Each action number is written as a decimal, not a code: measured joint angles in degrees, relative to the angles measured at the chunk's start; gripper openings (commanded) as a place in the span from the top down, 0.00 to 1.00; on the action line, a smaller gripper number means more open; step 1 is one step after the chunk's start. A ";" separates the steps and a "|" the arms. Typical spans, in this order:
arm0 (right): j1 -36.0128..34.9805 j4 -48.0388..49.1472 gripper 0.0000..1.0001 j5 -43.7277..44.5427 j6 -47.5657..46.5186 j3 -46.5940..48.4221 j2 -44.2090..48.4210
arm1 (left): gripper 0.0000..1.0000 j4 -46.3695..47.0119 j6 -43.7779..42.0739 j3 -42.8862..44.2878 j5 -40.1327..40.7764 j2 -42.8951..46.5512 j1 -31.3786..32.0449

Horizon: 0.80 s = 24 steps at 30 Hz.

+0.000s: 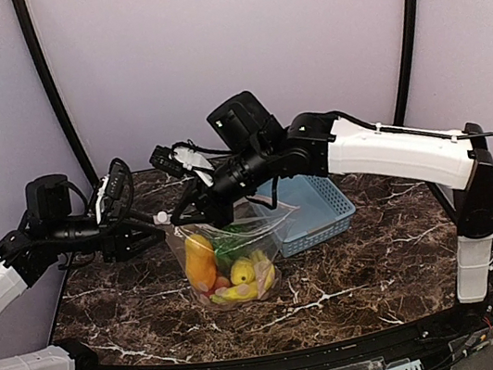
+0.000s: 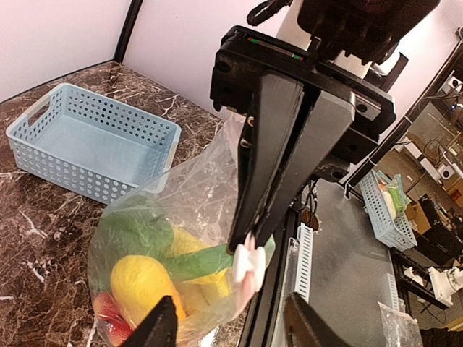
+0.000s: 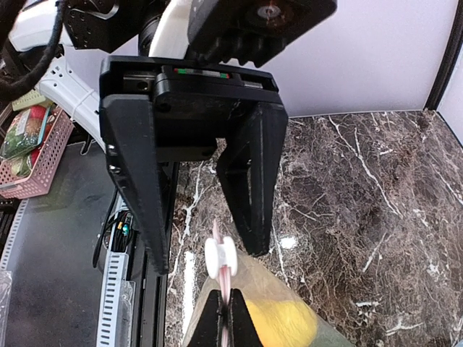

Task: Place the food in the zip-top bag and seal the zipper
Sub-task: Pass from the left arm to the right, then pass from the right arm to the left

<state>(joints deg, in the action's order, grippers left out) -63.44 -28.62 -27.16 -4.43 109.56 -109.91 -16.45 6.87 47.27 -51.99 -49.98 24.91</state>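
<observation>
The clear zip-top bag hangs upright over the table with the food inside: an orange piece, yellow bananas, green vegetables and a red fruit. My right gripper is shut on the pinkish zipper strip at the bag's top, just behind the white slider. My left gripper is open, its fingers on either side of the slider without touching it. The left wrist view shows the bag and the food below the right gripper.
An empty light-blue lattice basket stands on the dark marble table behind and to the right of the bag; it also shows in the left wrist view. The table's front edge has a black rail.
</observation>
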 measured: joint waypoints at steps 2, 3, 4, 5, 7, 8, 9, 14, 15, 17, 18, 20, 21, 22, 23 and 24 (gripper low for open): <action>0.00 0.22 1.00 0.07 0.31 -0.15 0.00 | 0.63 1.29 1.14 -0.87 0.17 0.09 0.00; 0.00 0.35 1.00 0.07 0.44 -0.31 0.00 | 0.69 1.75 1.62 -0.94 0.17 0.09 0.00; 0.00 0.37 1.00 0.07 0.50 -0.37 0.00 | 0.71 2.19 1.79 -0.96 0.22 0.09 0.00; 0.00 0.39 1.00 0.07 0.59 -0.42 0.00 | 0.75 2.75 2.12 -0.94 0.33 0.13 0.00; 0.00 0.39 1.00 0.07 0.70 -0.44 0.00 | 0.84 3.52 2.62 -0.96 0.39 0.20 0.00; 0.00 0.39 1.00 0.07 0.76 -0.44 0.00 | 0.86 3.91 2.71 -0.96 0.42 0.20 0.00; 0.00 0.39 1.00 0.07 0.90 -0.46 0.00 | 0.90 4.13 2.99 -0.96 0.46 0.17 0.00; 0.00 0.72 1.00 0.24 1.57 -0.72 0.02 | 0.81 4.66 3.08 -0.98 0.44 0.17 0.00; 0.00 0.76 1.00 0.22 1.62 -0.72 0.02 | 0.80 4.76 3.06 -1.01 0.46 0.17 0.00; 0.00 0.79 1.00 0.22 1.73 -0.72 0.04 | 0.77 5.03 3.19 -1.01 0.46 0.17 0.00; 0.00 0.79 1.00 0.24 1.75 -0.72 0.09 | 0.75 5.11 3.28 -1.01 0.44 0.17 0.00; 0.00 0.76 1.00 0.24 1.77 -0.74 0.20 | 0.73 5.16 3.28 -1.03 0.44 0.17 0.00; 0.00 0.79 1.00 0.24 1.79 -0.74 0.24 | 0.72 5.16 3.23 -1.05 0.46 0.17 0.00; 0.00 0.76 1.00 0.24 1.79 -0.74 0.31 | 0.72 5.18 3.26 -1.05 0.44 0.17 0.00; 0.00 0.79 1.00 0.24 1.84 -0.74 0.33 | 0.71 5.16 3.23 -1.05 0.44 0.17 0.00; 0.00 0.76 1.00 0.24 1.90 -0.74 0.35 | 0.72 5.16 3.23 -1.07 0.44 0.17 0.00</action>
<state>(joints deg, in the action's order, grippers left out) -63.44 -27.86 -26.92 -2.52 108.81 -109.56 -11.29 10.11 46.19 -51.55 -49.80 24.91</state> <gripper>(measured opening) 0.007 0.283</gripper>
